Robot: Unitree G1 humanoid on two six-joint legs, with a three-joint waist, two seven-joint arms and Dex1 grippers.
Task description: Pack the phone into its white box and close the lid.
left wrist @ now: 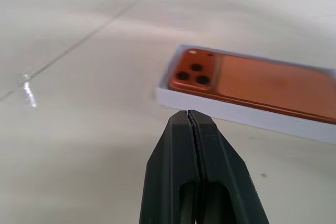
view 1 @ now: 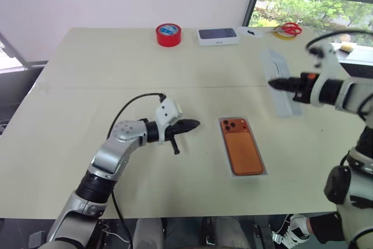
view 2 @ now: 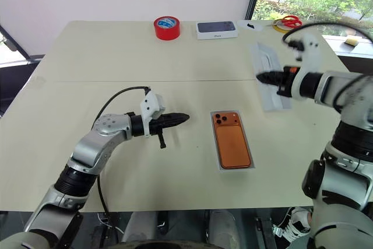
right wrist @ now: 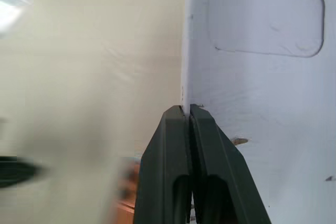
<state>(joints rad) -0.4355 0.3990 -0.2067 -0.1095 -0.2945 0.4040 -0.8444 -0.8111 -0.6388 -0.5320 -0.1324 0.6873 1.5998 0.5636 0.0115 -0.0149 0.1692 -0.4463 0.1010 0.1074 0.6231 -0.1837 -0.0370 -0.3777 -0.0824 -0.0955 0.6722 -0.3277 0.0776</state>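
Left eye view: right tool (view 1: 273, 84) clamps the lid's (view 1: 281, 88) edge above the counter (view 1: 116, 68); left tool (view 1: 197, 124) clenched, empty, beside the boxed phone (view 1: 241, 148).

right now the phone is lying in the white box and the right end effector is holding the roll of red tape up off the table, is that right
Not quite. The phone does lie in the white box, but the right end effector holds the lid, not the red tape, which sits at the table's far side. The left eye view shows it.

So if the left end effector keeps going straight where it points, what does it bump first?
Probably nothing close by, not even the shallow white box holding the slim orange phone; the shut left end effector points almost level and would pass above it, though depth is uncertain.
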